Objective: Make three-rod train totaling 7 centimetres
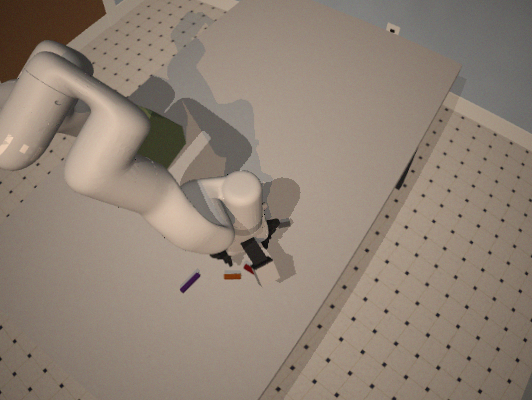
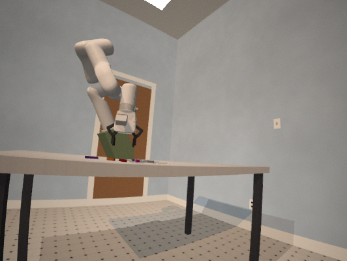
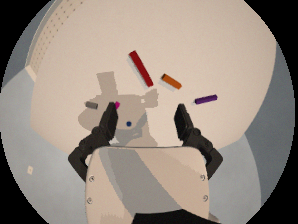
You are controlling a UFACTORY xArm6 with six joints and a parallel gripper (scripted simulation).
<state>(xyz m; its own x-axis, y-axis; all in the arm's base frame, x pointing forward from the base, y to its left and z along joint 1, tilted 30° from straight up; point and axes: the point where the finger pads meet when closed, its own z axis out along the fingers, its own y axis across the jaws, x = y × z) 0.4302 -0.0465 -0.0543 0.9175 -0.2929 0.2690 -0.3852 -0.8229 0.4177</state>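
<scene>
My gripper is open and empty, held above the table over the rods; it also shows in the top view and in the exterior view. In the wrist view a small blue rod lies between the fingertips. A magenta rod is partly hidden behind the left finger, and a grey rod lies just beyond it. A red rod, an orange rod and a purple rod lie further off, apart from one another. In the top view the purple rod and the orange rod are clear, and the red rod is partly hidden.
A green object stands on the table behind the gripper. The table's right edge is a short way from the rods. The arm's body hides part of the table in the top view.
</scene>
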